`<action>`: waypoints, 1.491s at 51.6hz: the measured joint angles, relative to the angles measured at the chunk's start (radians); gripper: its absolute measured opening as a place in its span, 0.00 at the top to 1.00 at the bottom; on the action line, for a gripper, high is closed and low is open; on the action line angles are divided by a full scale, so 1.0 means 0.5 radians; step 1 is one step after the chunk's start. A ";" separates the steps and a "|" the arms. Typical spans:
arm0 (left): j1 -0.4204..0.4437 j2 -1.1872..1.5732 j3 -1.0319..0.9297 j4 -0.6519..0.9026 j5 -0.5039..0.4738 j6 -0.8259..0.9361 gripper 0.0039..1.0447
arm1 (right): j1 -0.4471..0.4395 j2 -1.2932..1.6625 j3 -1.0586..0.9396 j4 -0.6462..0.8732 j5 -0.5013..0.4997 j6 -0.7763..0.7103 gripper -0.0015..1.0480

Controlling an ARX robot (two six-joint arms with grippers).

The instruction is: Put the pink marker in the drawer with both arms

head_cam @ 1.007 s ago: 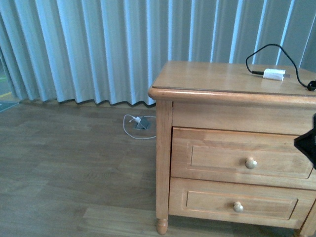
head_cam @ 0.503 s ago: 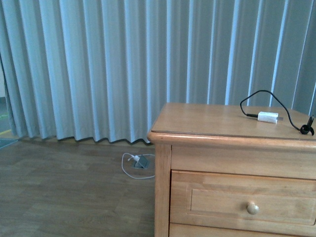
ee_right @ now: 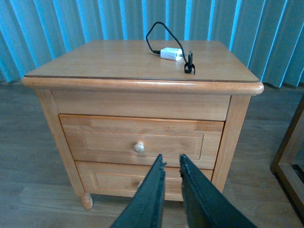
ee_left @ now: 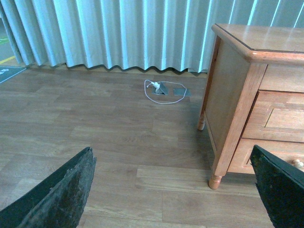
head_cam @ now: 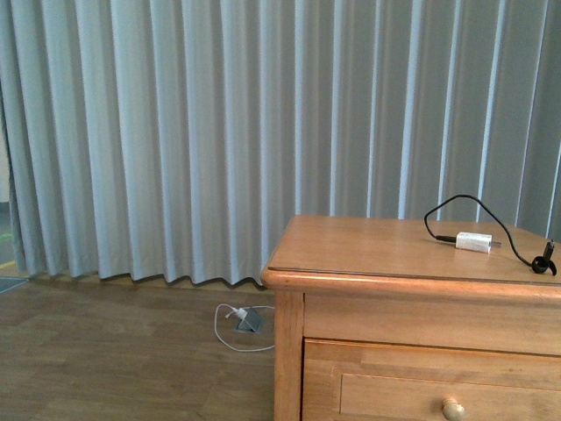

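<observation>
The pink marker is out of view in every view. The drawer (ee_right: 142,139), the nightstand's top one, is closed; its pale round knob (ee_right: 138,147) shows in the right wrist view. My right gripper (ee_right: 171,159) hangs in front of the nightstand, just below and right of that knob, nearly shut with nothing held. The front view catches only the drawer's upper part (head_cam: 394,390) and knob (head_cam: 452,409); neither arm appears there. My left gripper (ee_left: 172,149) is open wide over bare floor, left of the nightstand, with the drawer (ee_left: 282,118) at that view's edge.
A white charger block (ee_right: 171,53) with a black cable (ee_right: 154,33) lies on the nightstand top (ee_right: 114,59). The lower drawer (ee_right: 114,180) is closed. A white cord and floor socket (ee_left: 164,90) lie near the curtain (head_cam: 175,132). Another wooden frame (ee_right: 289,156) stands beside the nightstand.
The front view has swung upward: the nightstand sits lower in it, the lower drawer has dropped out of sight, and the dark arm part at the right edge is gone.
</observation>
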 joint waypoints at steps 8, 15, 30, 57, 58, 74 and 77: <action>0.000 0.000 0.000 0.000 0.000 0.000 0.05 | -0.002 -0.098 -0.081 -0.011 0.001 -0.006 0.99; 0.000 0.000 0.000 0.000 -0.001 0.001 0.05 | -0.002 -0.188 -0.134 -0.047 0.000 -0.006 0.99; 0.000 0.000 0.000 0.000 0.000 0.001 0.05 | -0.002 -0.338 -0.202 -0.125 0.000 -0.006 0.99; 0.000 0.000 0.000 -0.002 0.000 0.001 0.05 | -0.002 -0.753 -0.278 -0.458 -0.002 -0.006 0.99; 0.000 0.000 0.000 -0.002 -0.001 0.000 0.05 | -0.002 -0.753 -0.278 -0.458 -0.002 -0.006 0.99; 0.000 0.000 0.000 -0.002 -0.001 0.001 0.05 | -0.002 -0.753 -0.278 -0.458 -0.002 -0.009 0.60; 0.000 0.000 0.000 -0.002 -0.001 0.001 0.05 | -0.002 -0.753 -0.278 -0.458 -0.002 -0.009 0.50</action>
